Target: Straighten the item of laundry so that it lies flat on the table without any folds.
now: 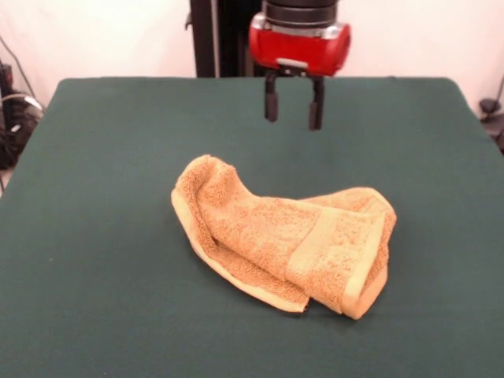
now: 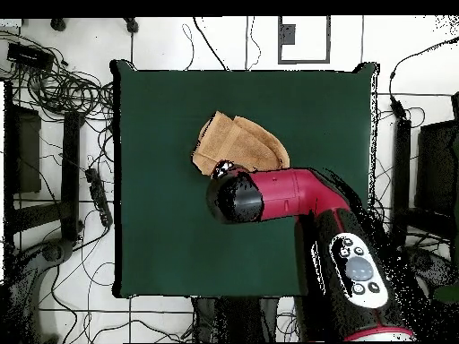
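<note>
One washcloth lies bunched and folded over itself on your green table. Your gripper hangs above its far side, fingers parted and holding nothing.

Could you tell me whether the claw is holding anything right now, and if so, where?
Nothing is held: the claw hangs open above the table, clear of the crumpled washcloth.

No legible text, labels, brands, numbers or signs in either view.
</note>
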`<state>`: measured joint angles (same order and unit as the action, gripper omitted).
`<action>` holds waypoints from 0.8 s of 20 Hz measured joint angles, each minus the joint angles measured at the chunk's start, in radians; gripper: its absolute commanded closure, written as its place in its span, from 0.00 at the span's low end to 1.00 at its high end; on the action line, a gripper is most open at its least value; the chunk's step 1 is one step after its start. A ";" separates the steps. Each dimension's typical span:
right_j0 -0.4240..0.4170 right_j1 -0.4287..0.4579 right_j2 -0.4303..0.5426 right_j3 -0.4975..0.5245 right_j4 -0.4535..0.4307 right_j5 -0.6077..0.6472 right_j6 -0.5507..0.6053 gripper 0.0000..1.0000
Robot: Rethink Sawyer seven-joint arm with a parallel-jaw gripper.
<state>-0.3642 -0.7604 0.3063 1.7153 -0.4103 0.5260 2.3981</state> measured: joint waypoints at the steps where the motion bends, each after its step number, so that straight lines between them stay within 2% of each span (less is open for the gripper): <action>1: 0.010 0.001 0.000 -0.003 0.000 0.000 0.000 0.00; 10: 0.058 0.018 0.000 -0.052 -0.004 0.000 0.000 0.00; 16: 0.086 0.079 0.000 -0.120 -0.013 0.000 0.000 0.00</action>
<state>-0.2782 -0.6816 0.3066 1.5955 -0.4234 0.5260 2.3981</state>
